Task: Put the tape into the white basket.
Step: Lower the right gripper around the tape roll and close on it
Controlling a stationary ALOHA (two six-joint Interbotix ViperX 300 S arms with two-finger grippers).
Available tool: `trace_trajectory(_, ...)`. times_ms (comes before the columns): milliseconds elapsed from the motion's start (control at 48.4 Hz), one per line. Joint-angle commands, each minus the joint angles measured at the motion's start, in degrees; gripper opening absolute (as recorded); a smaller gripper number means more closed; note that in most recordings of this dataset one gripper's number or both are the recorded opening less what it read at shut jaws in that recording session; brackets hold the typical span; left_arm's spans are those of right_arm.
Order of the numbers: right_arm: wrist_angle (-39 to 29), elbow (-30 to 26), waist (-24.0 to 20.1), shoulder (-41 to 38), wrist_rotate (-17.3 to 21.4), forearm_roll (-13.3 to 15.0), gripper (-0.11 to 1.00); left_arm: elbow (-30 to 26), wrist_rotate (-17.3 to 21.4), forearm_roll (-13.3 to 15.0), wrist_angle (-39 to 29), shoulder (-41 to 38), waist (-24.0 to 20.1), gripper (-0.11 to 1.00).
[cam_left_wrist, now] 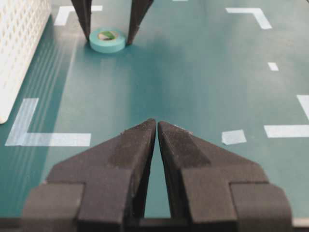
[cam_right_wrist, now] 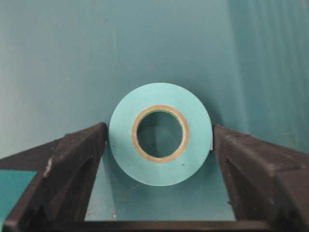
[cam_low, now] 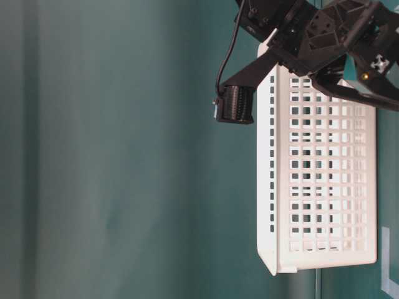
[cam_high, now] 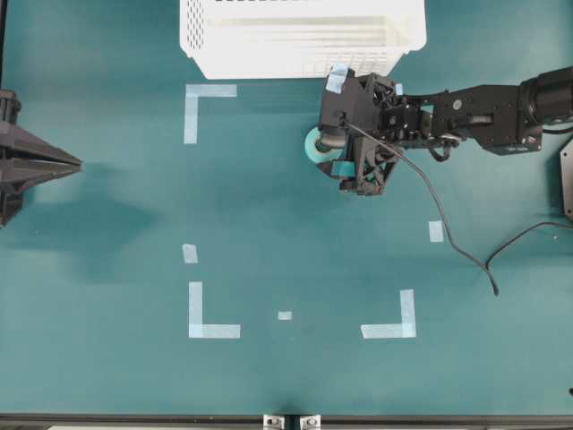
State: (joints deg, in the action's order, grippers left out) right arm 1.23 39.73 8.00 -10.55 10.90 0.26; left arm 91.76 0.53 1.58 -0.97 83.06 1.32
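Observation:
The tape (cam_high: 315, 143), a light turquoise roll with a pale core, lies flat on the teal table just in front of the white basket (cam_high: 295, 63). My right gripper (cam_high: 327, 134) points down over it. In the right wrist view its two black fingers press the roll (cam_right_wrist: 160, 134) from left and right, so the gripper (cam_right_wrist: 159, 133) is shut on the tape. The left wrist view shows the same roll (cam_left_wrist: 107, 40) far off between those fingers. My left gripper (cam_high: 76, 163) rests at the table's left edge, far from the tape. It is shut (cam_left_wrist: 157, 123) and empty.
Pale-blue corner marks (cam_high: 210, 90) (cam_high: 213, 330) (cam_high: 394, 327) and small strips (cam_high: 190, 253) (cam_high: 436, 231) lie flat on the table. A black cable (cam_high: 448, 224) trails from the right arm. The basket (cam_low: 312, 187) has perforated walls and sits at the far edge.

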Motion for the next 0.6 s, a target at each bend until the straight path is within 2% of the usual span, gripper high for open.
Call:
trace_trajectory(0,0.44,-0.97,0.18,0.79,-0.18,0.09,0.82,-0.7,0.09,0.0,0.53,-0.53,-0.26,-0.07)
trace_trajectory(62,0.44,-1.14,0.18,0.79,-0.26,0.09,0.69,-0.7,0.09,-0.09,0.53,-0.53,-0.26,-0.07)
trace_trajectory(83,0.53,-1.14,0.26,0.79,-0.26,0.18,0.68,-0.7,0.09,-0.09,0.53,-0.53,-0.26,-0.07)
trace_trajectory(310,0.18,-1.49,0.35,1.14,-0.26,2.37,0.68,-0.7,0.09,-0.09,0.53,-0.62,-0.26,-0.07)
trace_trajectory(578,-1.58,-1.58,0.35,4.31,0.0,2.37,0.68,-0.7,0.09,-0.09,0.53,-0.53,-0.26,-0.07)
